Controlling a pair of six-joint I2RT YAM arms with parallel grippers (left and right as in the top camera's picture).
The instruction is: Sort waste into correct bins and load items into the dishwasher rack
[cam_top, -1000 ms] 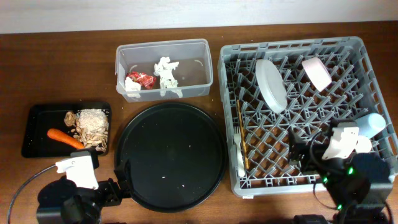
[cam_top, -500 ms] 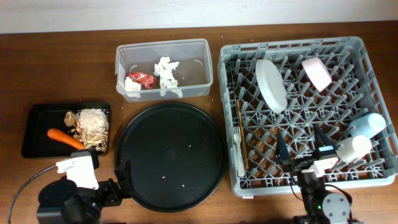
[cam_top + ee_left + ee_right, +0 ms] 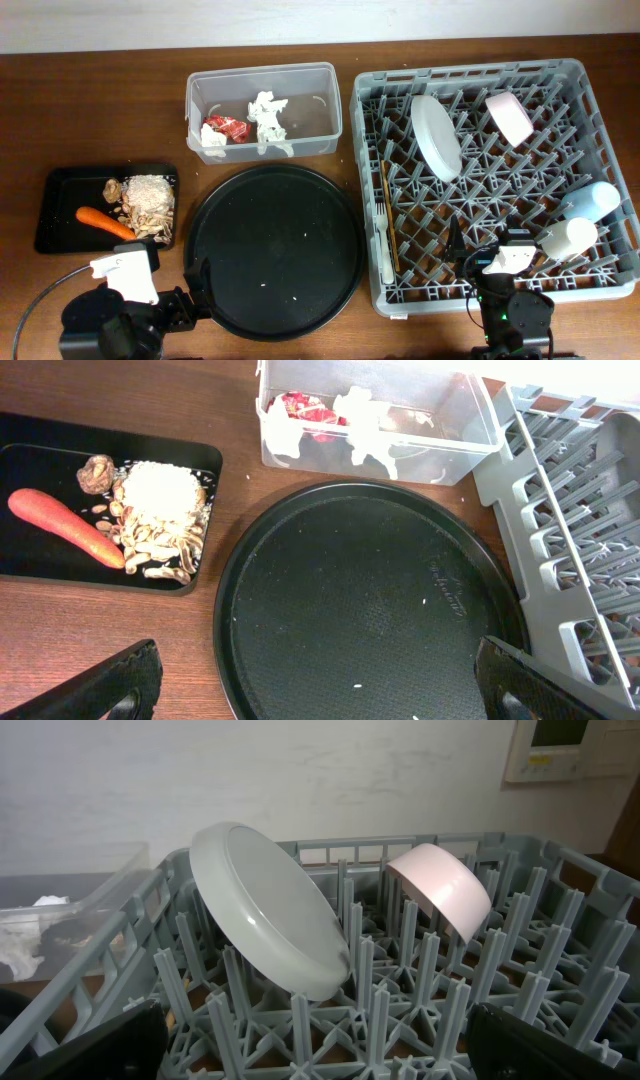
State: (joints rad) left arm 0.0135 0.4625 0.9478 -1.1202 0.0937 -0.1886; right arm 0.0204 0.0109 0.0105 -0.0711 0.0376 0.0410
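Wooden worktop (image 3: pixel 100 120) looks sorted tbh, both the left claw (image 3: pixel 318 678) and right claw (image 3: pixel 315 1045) gape fully and hold nothing, and the small white cup (image 3: pixel 568 238) lies tipped in the dishwasher rack (image 3: pixel 470 72) just right of the right claw, far from the left one.

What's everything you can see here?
table: one, brown, underneath
dishwasher rack: one, grey, right
plate: one, white, leaning in rack
bowl: one, light pink, tilted in rack
pale blue cup: one, rack's right edge
small white cup: one, beside blue cup
fork: one, white, rack's left edge
chopstick: one, wooden, beside fork
clear tub: one, far middle
tissues: few, white, in tub
wrapper: one, red, in tub
black tray: one, rectangular, left
carrot: one, orange, in that tray
food scraps: one heap, beige, same tray
round tray: one, black, middle
left gripper: one, black, open, near left
right gripper: one, black, open, by rack's front
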